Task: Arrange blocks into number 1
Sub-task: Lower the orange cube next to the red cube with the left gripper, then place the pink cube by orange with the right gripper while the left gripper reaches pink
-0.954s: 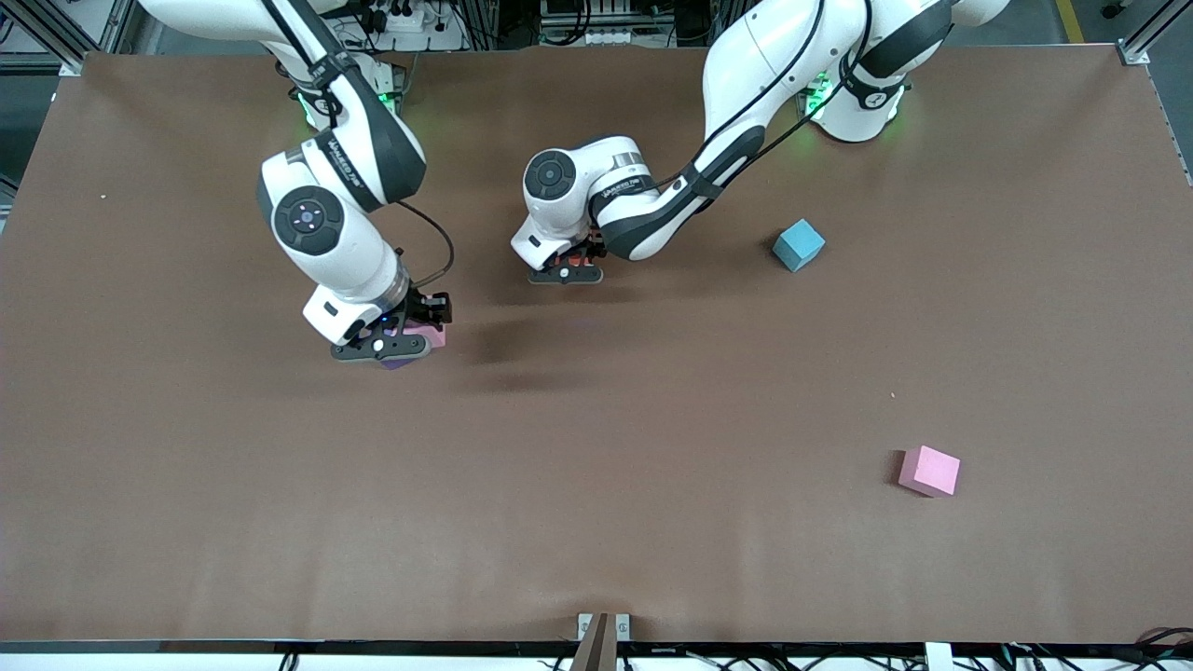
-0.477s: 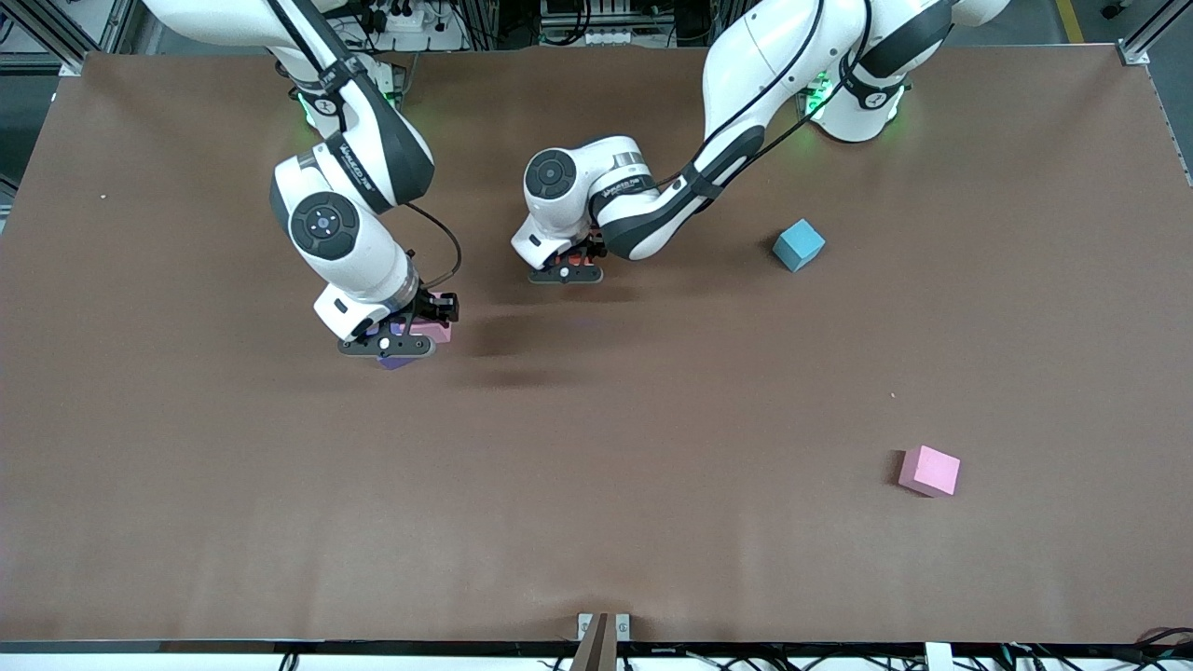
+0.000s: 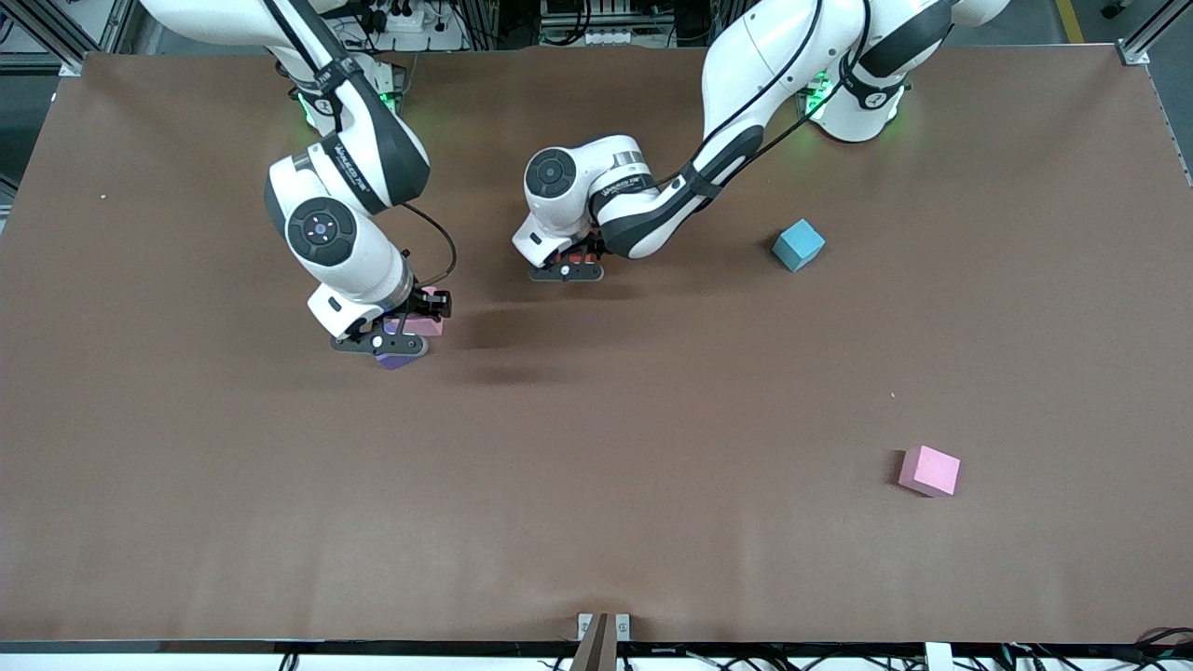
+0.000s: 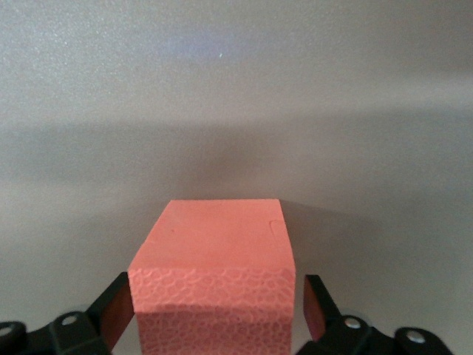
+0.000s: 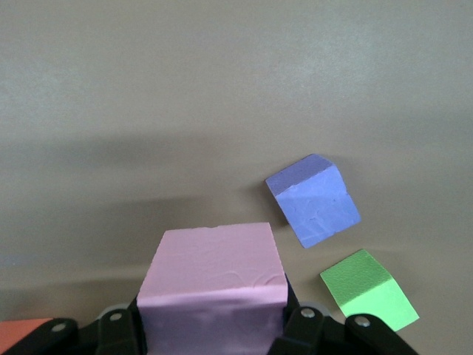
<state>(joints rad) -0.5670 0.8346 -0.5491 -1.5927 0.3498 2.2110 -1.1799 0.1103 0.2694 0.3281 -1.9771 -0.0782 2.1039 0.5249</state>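
My right gripper (image 3: 384,342) (image 5: 211,325) is shut on a pink block (image 5: 212,270) (image 3: 427,325) and hangs high above a purple block (image 3: 399,361) (image 5: 313,200) that lies on the table. A red-orange block (image 4: 211,285) (image 3: 574,258) rests on the table near the middle, between the fingers of my left gripper (image 3: 566,271) (image 4: 211,318). That gripper is open, with a small gap on each side of the block. A second pink block (image 3: 929,471) lies alone toward the left arm's end, nearer to the front camera.
A green cube (image 5: 367,290) lies beside the purple block; the right arm hides it in the front view. A light blue cube (image 3: 799,244) sits toward the left arm's end. The brown table (image 3: 652,485) stretches wide toward the front camera.
My left gripper has opened off the red-orange block and stays around it. My right wrist has shifted slightly with the pink block still in its grip.
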